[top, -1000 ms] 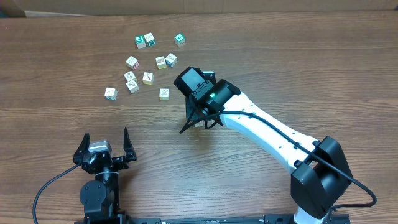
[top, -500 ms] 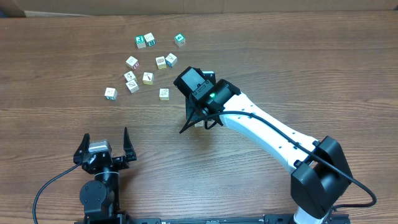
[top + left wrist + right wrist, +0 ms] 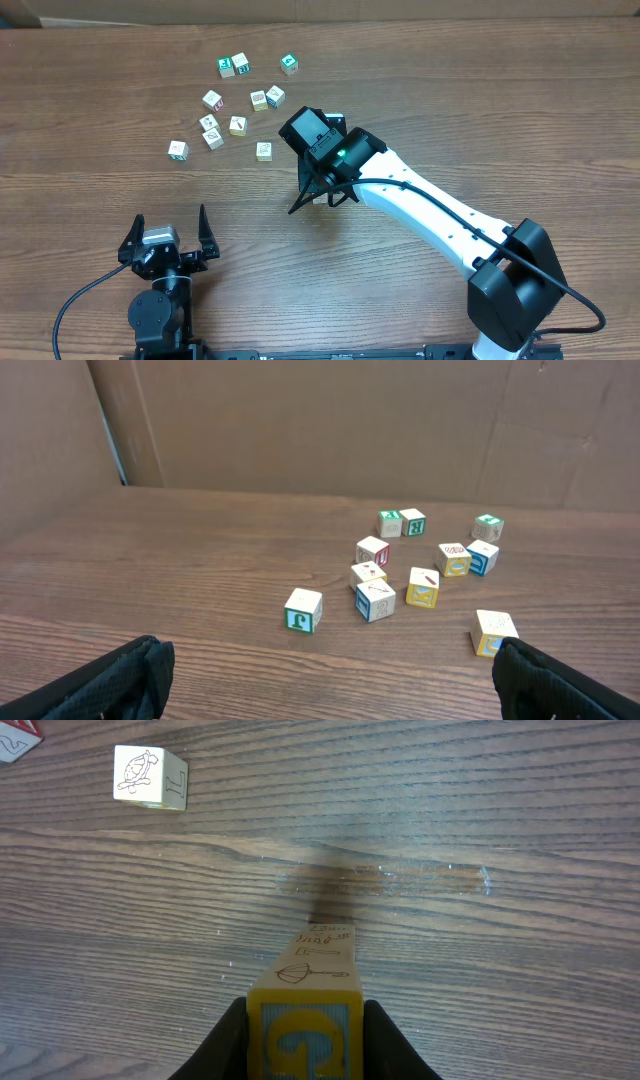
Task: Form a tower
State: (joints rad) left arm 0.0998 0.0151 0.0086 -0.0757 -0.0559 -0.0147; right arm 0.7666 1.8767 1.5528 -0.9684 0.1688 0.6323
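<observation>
Right pincer [image 3: 305,1038] clamps tower [image 3: 318,960]; cube [image 3: 303,610] reads G.

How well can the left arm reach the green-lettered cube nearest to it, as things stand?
Probably yes. Only bare table lies between the left arm and that cube, its jaws stand open, and the right arm is off to the side at the tower.

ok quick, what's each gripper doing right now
left gripper: open, holding nothing
right gripper: shut on the tower, fingers on either side of its yellow top cube
</observation>
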